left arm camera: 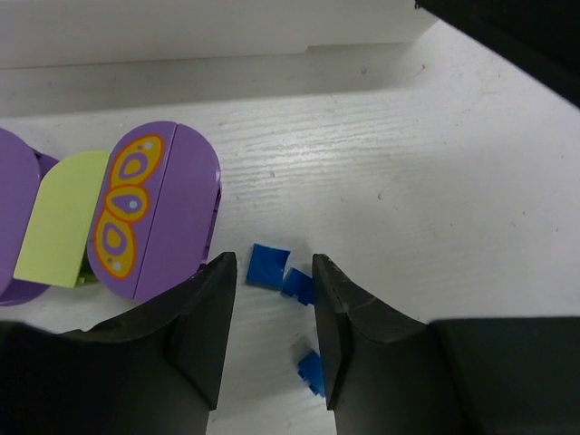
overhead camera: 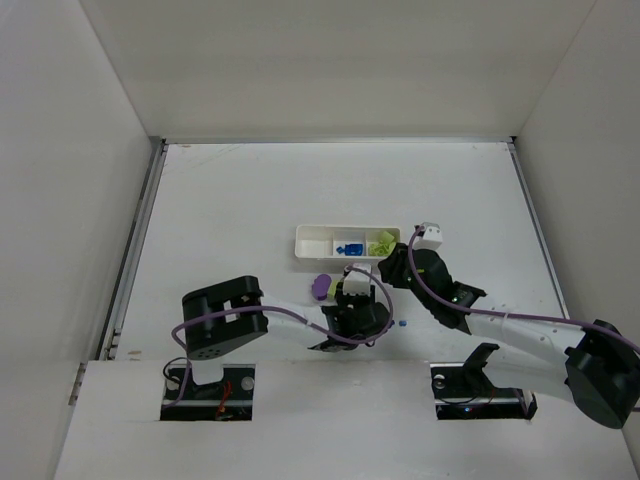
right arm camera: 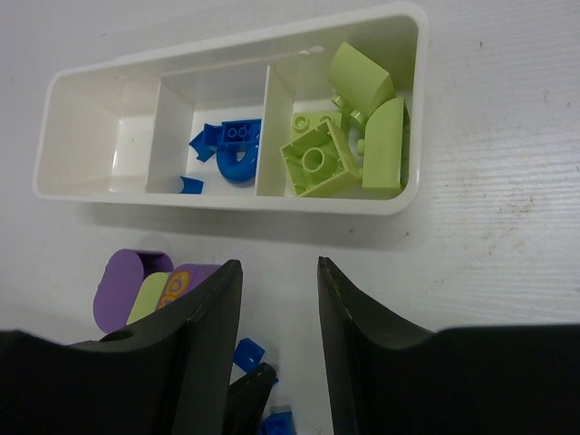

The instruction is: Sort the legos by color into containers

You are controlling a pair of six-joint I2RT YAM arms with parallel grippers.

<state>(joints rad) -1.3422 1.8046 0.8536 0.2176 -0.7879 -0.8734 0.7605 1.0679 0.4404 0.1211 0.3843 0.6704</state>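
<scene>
tray [right arm camera: 227, 201]: white
bricks [right arm camera: 234, 149], tray's middle compartment: dark blue
blocks [right arm camera: 317, 163], tray's end compartment: yellow-green
rounded piece [left arm camera: 168, 208], beside tray: purple, pale green panel, orange-and-yellow wing pattern
loose bricks [left arm camera: 268, 265], near tray: blue
table [left arm camera: 408, 181]: white

The top external camera looks steeply down from above and behind the arm bases, far enough to show the whole table [overhead camera: 250, 200]. The left wrist camera sits low, very close to the blue bricks [left arm camera: 268, 265] and purple piece [left arm camera: 168, 213] by the left gripper [left arm camera: 273, 263]. The right wrist camera, higher, overlooks the tray [right arm camera: 272, 204]; it shares those same pieces.
</scene>
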